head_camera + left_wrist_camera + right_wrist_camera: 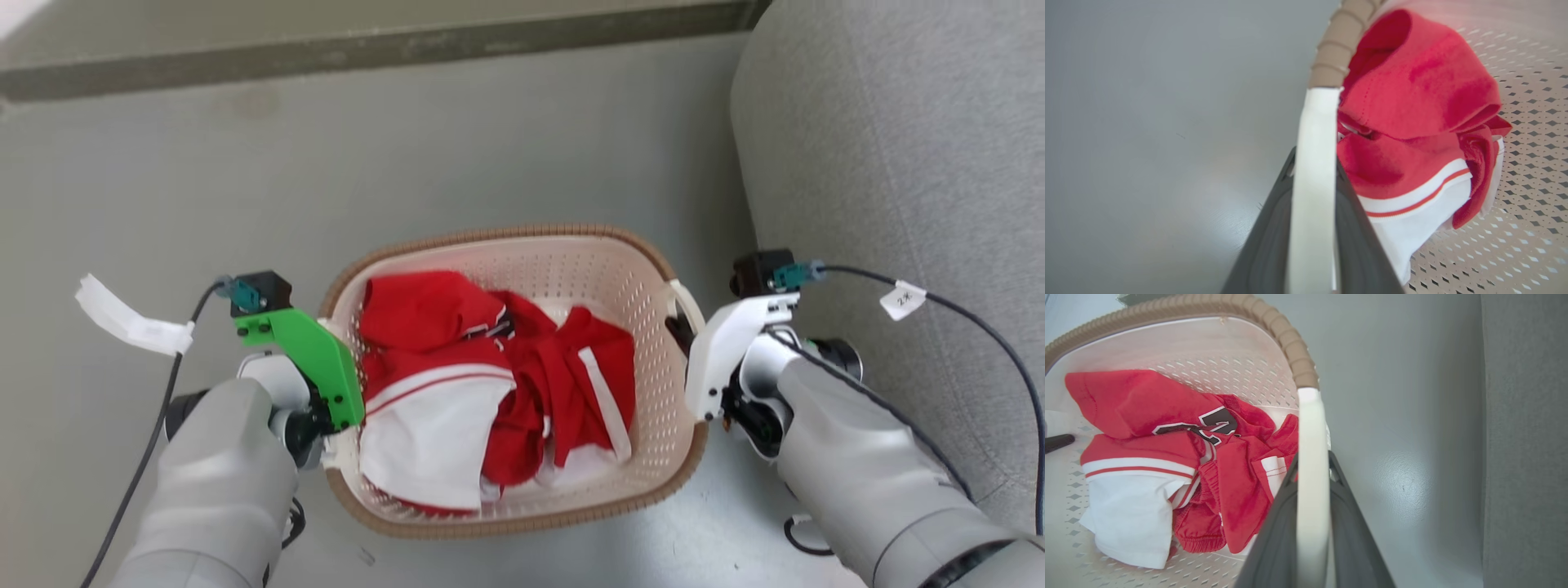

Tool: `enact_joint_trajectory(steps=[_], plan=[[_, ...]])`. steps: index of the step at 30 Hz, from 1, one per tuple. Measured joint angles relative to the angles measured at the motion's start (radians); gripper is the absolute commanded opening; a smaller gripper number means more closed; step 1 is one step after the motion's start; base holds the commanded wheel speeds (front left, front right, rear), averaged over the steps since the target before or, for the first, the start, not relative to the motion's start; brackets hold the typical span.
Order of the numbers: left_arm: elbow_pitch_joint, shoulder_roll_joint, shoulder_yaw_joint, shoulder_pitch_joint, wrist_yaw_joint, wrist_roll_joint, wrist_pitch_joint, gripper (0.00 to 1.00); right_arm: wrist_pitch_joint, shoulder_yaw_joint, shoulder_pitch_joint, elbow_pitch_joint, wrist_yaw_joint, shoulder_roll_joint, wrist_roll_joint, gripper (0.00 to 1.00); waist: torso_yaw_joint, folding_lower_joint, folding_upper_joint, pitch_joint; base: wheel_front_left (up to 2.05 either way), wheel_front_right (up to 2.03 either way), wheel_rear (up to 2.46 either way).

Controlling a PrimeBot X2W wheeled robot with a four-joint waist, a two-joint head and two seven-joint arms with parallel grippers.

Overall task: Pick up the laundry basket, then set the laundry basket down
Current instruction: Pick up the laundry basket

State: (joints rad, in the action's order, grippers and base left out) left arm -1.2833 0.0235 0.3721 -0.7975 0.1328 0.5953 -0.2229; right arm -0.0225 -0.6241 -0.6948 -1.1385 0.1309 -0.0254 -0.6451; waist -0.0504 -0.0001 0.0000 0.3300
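Laundry basket [522, 233] in left claw [1314, 163] and right claw [1312, 459], seemingly firm.

Left pincer [1314, 163] and right pincer [1312, 459] each clamp the laundry basket [506, 235], 2 forearms [220, 482] angled inward.

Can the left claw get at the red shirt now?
Likely not: the left claw is shut on the basket handle. The shirt lies uncovered just beside it, so it must let go first.

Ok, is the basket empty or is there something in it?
Not empty. The laundry basket holds crumpled red-and-white clothes, which cover most of its perforated floor in the head view.
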Motion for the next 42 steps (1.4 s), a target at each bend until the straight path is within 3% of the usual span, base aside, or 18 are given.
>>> enact_joint_trajectory(steps=[27,42], plan=[[-0.001,0.0,0.033,0.155,0.0,0.08,-0.112,0.0,-0.111,-0.056,0.137,0.0,0.0,-0.002,-0.106,0.0,0.005,0.0,0.0,-0.257,0.0,0.0,0.0],[-0.001,0.0,0.037,0.158,0.0,0.087,-0.129,0.0,-0.13,-0.072,0.146,0.015,0.0,-0.012,-0.147,0.0,0.0,0.0,0.0,-0.286,0.0,0.0,0.0]])
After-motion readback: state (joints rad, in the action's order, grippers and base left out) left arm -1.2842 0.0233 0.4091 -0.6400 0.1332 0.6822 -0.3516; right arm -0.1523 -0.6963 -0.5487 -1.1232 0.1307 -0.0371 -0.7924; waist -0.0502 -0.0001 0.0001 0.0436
